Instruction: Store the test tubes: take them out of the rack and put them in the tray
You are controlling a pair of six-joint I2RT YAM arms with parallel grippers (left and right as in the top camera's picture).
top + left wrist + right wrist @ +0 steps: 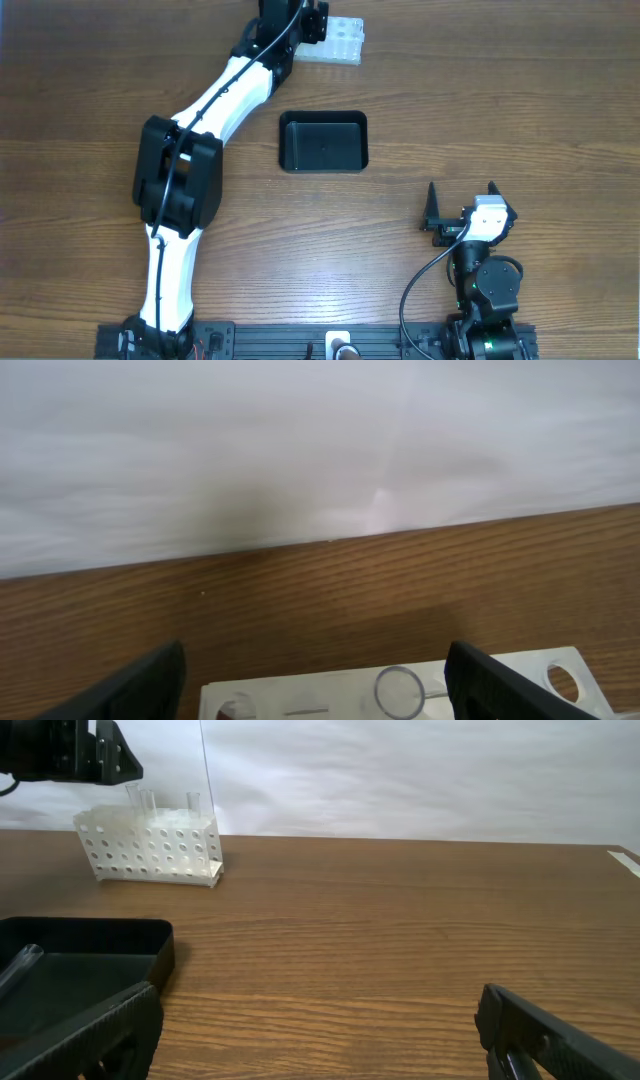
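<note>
Fingers of the left gripper [317, 668] stand apart either side of a clear test tube [398, 691] in the white perforated rack [342, 45]; the right gripper [462, 207], fingers apart, sits near the black rectangular tray [282, 142].

Bright, even light, soft shadows on the tabletop [500, 100], a pale glare patch on the wall [380, 510].

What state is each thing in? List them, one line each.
rack: upright, holding tubes
test tubes: some standing upright in the rack, one lying in the tray
tray: right way up, apart from the rack
left gripper: open, over the rack
right gripper: open, holding nothing
</note>
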